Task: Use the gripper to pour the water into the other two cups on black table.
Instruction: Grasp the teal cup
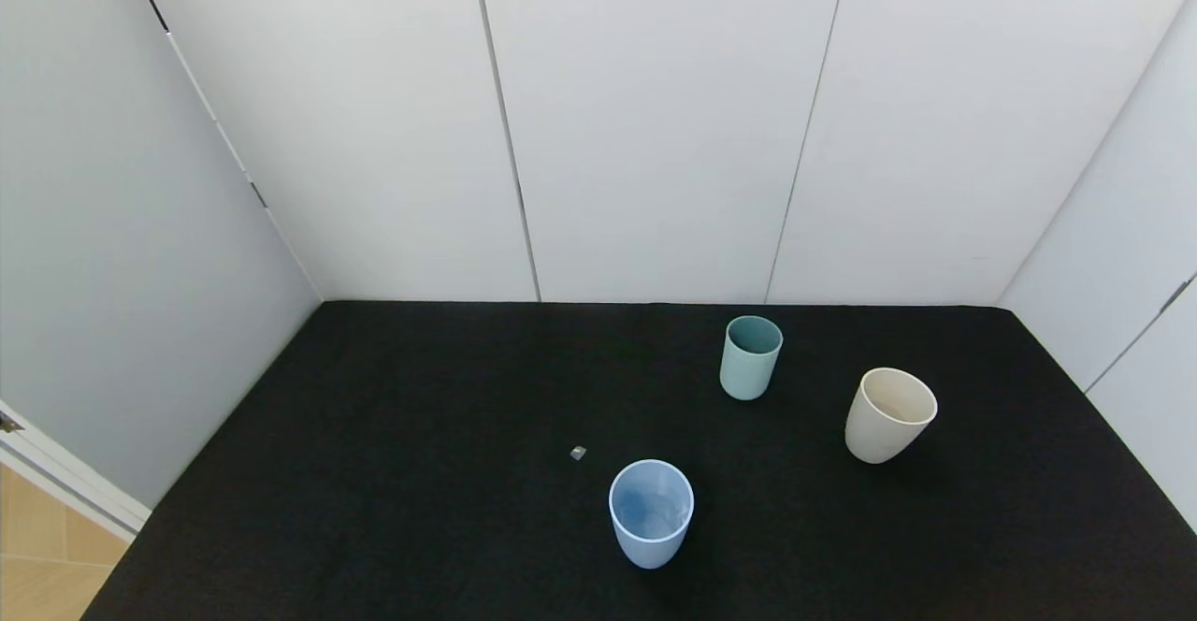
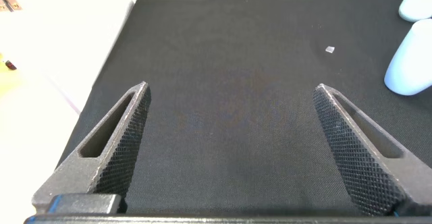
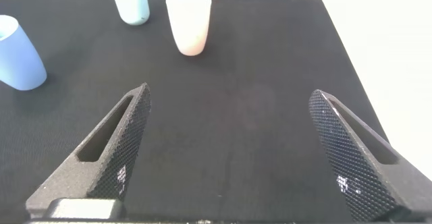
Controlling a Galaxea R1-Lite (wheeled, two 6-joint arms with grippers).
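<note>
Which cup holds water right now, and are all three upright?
All upright on the black table. The pale blue cup shows a faint sheen inside, possibly water; the cream cup and teal cup cannot be judged.

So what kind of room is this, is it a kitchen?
Probably not a kitchen, more likely a robot test booth: a black table boxed in by plain white wall panels, holding three plastic cups and little else.
</note>
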